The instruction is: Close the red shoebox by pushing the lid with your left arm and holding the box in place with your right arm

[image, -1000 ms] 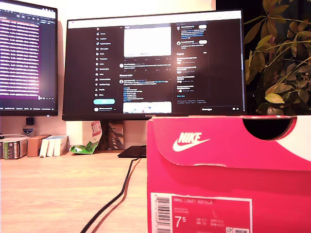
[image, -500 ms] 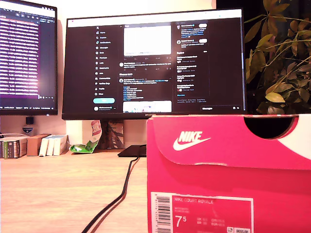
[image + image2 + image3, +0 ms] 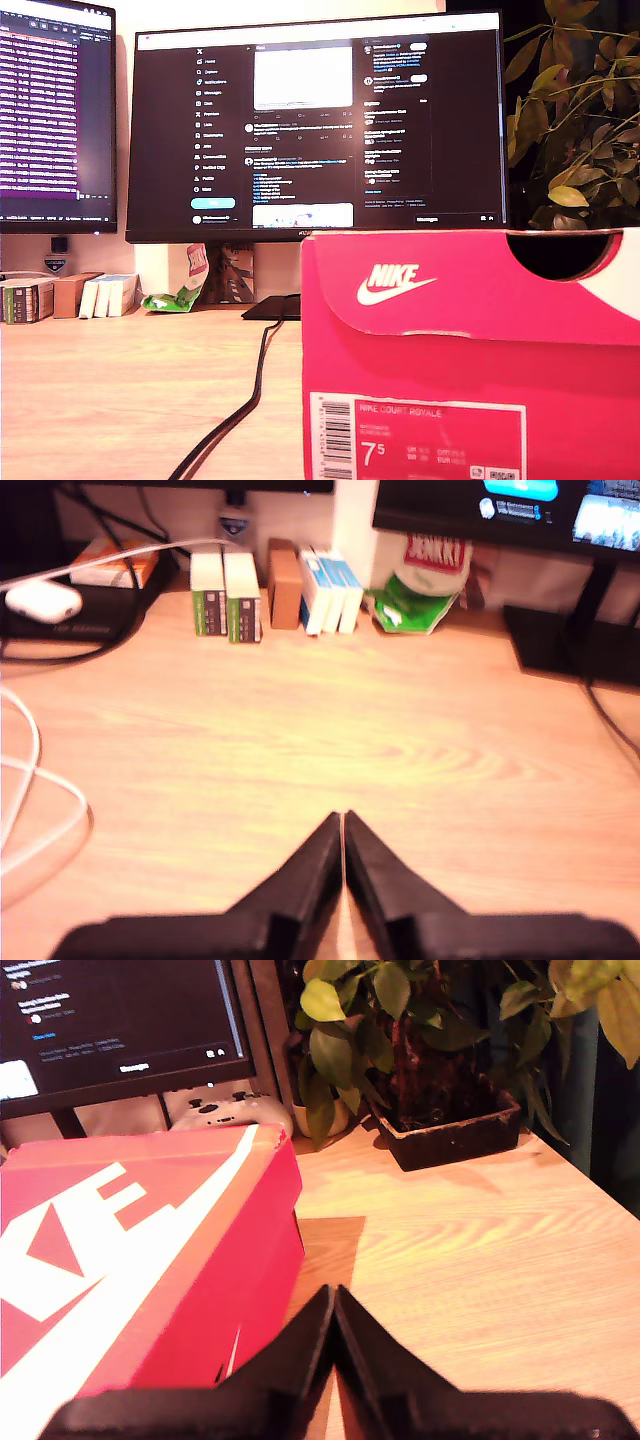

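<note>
The red shoebox (image 3: 470, 350) with a white swoosh and a size label fills the exterior view's lower right; its lid (image 3: 450, 285) lies flat on top. In the second wrist view the same shoebox (image 3: 130, 1280) shows its red lid with large white letters. My second gripper (image 3: 333, 1305) is shut with nothing in it, just beside the box's near corner and above the desk. My first gripper (image 3: 343, 830) is shut too, empty, over bare wooden desk with no box in its view. Neither gripper shows in the exterior view.
Two monitors (image 3: 315, 130) stand at the back of the wooden desk (image 3: 130, 390). A black cable (image 3: 240, 410) runs toward the front. Small boxes (image 3: 270, 595) and a green packet (image 3: 410, 605) line the back. A potted plant (image 3: 430, 1070) stands beyond the shoebox. White cables (image 3: 30, 800) lie near my first gripper.
The exterior view has shifted slightly: the lid's top edge and the monitor sit a little higher in frame than a second ago. The lid stays flat on the box.
</note>
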{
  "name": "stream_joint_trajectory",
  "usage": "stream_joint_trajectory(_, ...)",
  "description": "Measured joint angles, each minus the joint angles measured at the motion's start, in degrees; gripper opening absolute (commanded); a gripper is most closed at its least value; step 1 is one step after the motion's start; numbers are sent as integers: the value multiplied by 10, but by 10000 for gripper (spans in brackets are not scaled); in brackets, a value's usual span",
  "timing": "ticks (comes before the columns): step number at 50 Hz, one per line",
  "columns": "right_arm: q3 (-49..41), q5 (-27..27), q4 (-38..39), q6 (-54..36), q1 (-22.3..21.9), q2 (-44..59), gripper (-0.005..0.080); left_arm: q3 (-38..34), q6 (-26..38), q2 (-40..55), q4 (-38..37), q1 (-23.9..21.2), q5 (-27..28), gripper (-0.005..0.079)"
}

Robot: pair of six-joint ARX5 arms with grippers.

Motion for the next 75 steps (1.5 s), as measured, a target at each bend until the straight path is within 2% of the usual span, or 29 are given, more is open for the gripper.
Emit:
stream_joint_trajectory(34,0,0,0,0,-10,0,-12,0,-1,0,-2,1,0,-18)
stream_joint_trajectory(44,0,0,0,0,-43,0,-12,0,-1,0,-2,30,0,-18)
stream_joint_trajectory(53,0,0,0,0,-48,0,-12,0,-1,0,-2,61,0,-18)
stream_joint_trajectory(75,0,0,0,0,-48,0,-12,0,-2,0,-2,65,0,-18)
